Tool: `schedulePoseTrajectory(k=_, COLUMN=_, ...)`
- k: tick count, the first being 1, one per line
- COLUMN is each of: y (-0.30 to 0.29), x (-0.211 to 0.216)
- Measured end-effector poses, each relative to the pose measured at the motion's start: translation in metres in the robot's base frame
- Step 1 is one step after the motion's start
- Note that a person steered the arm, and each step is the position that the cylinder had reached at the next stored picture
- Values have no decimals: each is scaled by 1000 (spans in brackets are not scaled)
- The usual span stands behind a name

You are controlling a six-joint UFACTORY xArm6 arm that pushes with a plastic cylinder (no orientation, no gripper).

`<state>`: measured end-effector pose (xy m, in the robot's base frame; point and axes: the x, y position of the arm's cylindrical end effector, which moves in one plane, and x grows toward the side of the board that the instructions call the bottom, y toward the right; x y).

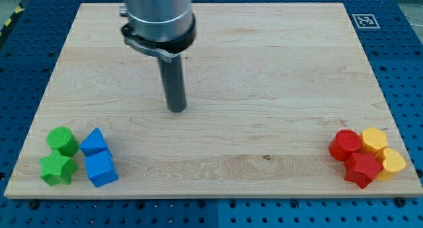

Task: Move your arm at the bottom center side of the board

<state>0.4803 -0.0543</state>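
Note:
My tip (176, 110) rests on the wooden board (251, 69), left of the board's centre and well above its bottom edge. It touches no block. At the view's bottom left sit a green cylinder (61, 140), a green star (57, 168), a blue triangular block (94, 142) and a blue cube (101, 168). At the view's bottom right sit a red cylinder (346, 145), a red star (363, 169), a yellow hexagonal block (375, 139) and a yellow heart-like block (392, 161).
The arm's grey body (158, 16) hangs over the board's top left part. A black and white marker (365, 20) sits at the board's top right corner. Blue perforated table (403, 56) surrounds the board.

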Motion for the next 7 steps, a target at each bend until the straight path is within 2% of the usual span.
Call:
schedulePoseTrajectory(k=6, y=54, x=94)
schedulePoseTrajectory(k=7, y=55, x=94)
